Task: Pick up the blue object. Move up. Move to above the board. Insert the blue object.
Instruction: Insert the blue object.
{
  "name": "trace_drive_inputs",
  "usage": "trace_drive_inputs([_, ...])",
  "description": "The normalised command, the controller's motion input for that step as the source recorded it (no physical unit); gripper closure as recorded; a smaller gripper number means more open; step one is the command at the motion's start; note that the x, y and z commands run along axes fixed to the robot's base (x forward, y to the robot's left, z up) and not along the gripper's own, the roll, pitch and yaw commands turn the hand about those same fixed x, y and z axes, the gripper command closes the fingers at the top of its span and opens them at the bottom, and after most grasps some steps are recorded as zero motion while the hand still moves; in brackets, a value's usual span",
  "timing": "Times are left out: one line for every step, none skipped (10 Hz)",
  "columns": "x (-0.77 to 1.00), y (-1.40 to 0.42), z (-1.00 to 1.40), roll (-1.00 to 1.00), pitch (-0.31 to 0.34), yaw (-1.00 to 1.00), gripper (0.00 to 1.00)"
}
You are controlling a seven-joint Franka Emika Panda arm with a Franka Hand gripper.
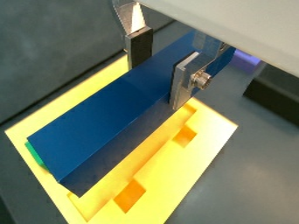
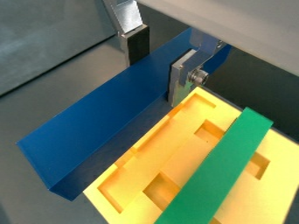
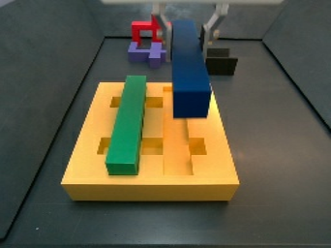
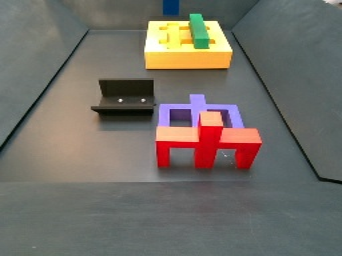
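My gripper (image 1: 163,74) (image 2: 159,72) is shut on the blue object (image 1: 111,118) (image 2: 100,122), a long dark-blue bar, with one finger on each long face near its end. In a side view the blue object (image 3: 191,68) is held level by the gripper (image 3: 189,21), its near end over the yellow board (image 3: 153,172). That end does not touch the board (image 2: 176,175) (image 1: 176,166). The board (image 4: 167,55) lies at the far end in a side view, where only a bit of the blue object (image 4: 171,6) shows.
A green bar (image 3: 127,131) (image 2: 222,171) (image 4: 198,30) lies in a groove of the board, beside the blue one. A purple block, a red block and the dark fixture (image 3: 223,64) (image 4: 123,97) stand on the floor off the board.
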Motion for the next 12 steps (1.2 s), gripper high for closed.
trace_drive_inputs([-0.06,-0.16,-0.81,0.12,-0.217,-0.04,1.00])
trace_drive_inputs([-0.07,-0.12,-0.76,0.17,-0.196,-0.04,1.00])
trace_drive_inputs([-0.07,-0.11,-0.72,0.23,-0.170,-0.03,1.00])
trace_drive_inputs([-0.09,-0.07,-0.67,0.26,-0.130,0.00,1.00])
trace_drive_inputs([0.00,0.00,-0.58,0.15,-0.026,0.00,1.00])
trace_drive_inputs([0.00,0.00,-0.45,0.03,-0.019,0.00,1.00])
trace_drive_inputs([0.00,0.00,-0.41,0.01,0.000,0.00,1.00])
trace_drive_inputs([0.05,-0.02,-0.47,0.00,0.000,0.04,1.00])
trace_drive_inputs([0.00,-0.07,-0.41,0.00,0.000,0.03,1.00])
trace_drive_inputs([0.00,-0.08,-0.32,0.00,0.000,0.01,1.00])
trace_drive_inputs([0.11,-0.29,-0.15,0.06,0.040,0.00,1.00])
trace_drive_inputs([0.06,-0.20,-0.23,0.11,0.029,0.00,1.00])
